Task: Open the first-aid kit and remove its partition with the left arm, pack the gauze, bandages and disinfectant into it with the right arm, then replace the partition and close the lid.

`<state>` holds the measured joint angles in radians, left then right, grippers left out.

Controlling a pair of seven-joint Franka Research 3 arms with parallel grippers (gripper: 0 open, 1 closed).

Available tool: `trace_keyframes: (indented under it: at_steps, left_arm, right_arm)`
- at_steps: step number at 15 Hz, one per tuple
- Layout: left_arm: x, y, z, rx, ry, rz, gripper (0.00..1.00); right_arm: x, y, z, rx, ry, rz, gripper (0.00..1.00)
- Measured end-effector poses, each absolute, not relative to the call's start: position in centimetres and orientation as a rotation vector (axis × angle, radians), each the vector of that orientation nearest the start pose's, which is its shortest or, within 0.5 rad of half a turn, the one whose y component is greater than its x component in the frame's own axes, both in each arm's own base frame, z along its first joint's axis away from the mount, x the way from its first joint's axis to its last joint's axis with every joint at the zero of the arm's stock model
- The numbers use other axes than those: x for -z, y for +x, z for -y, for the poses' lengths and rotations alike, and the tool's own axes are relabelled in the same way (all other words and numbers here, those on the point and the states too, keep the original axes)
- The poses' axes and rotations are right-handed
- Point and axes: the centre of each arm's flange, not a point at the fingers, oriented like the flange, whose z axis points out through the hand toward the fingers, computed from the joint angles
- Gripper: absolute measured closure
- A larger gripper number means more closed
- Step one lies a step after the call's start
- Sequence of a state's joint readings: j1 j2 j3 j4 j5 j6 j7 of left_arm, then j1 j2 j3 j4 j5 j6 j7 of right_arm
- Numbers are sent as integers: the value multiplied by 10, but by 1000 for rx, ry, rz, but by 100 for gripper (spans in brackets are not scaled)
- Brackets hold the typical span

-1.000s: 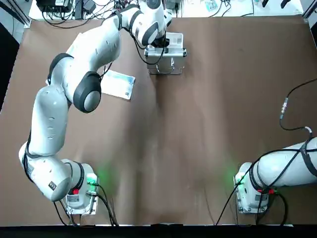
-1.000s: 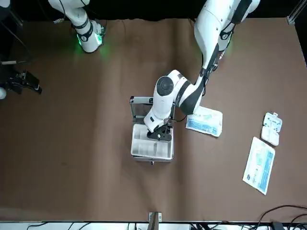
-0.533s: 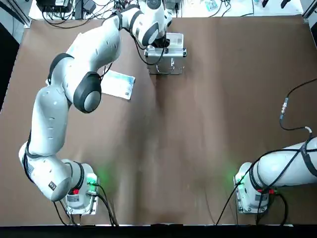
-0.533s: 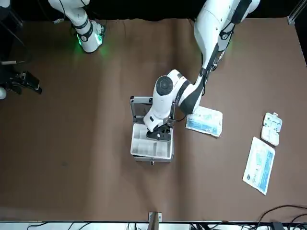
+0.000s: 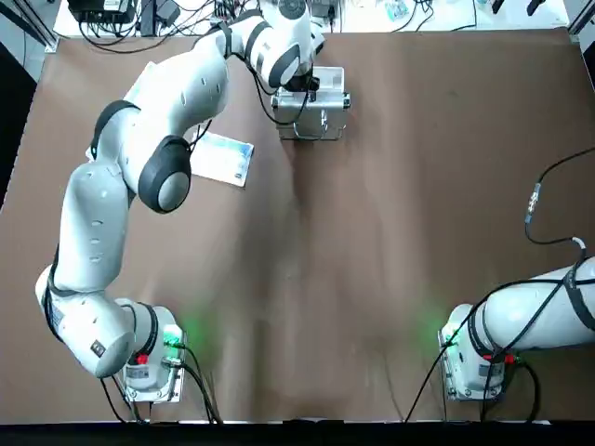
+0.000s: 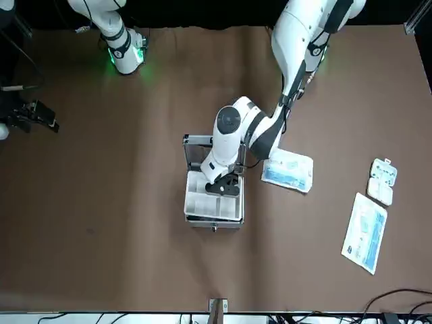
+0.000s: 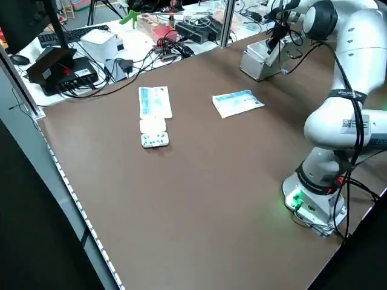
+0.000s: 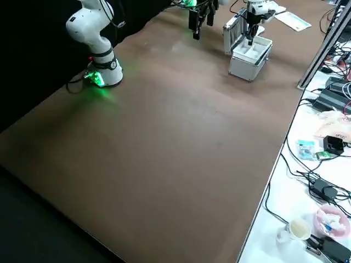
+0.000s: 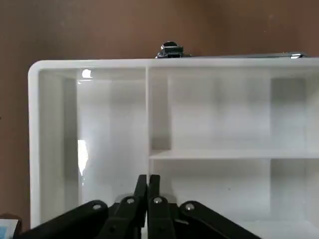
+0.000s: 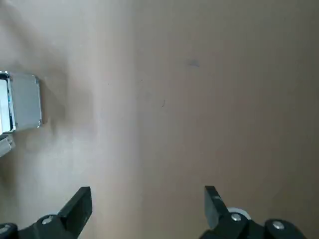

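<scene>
Your left pincer is pressed together on the white plastic partition inside the open silver aluminium first-aid kit at the table's far edge, its lid upright. Your right pincer hangs spread over bare table, well apart from the kit.

There are two robot arms, the left arm and the right arm. One first-aid kit sits on the table. Two flat blue-white packets and one small white blister pack lie there too.
</scene>
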<state>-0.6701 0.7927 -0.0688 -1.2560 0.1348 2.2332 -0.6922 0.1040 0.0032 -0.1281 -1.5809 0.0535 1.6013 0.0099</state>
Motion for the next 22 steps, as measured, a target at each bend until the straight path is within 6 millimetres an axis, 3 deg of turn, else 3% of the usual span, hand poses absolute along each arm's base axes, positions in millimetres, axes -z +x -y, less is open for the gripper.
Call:
trace_keyframes:
  at_steps: [22]
  left_arm:
    - [-293, 582, 502, 281, -3191, -137, 97]
  right_arm:
    - [-621, 558, 5, 27, -3088, -46, 0]
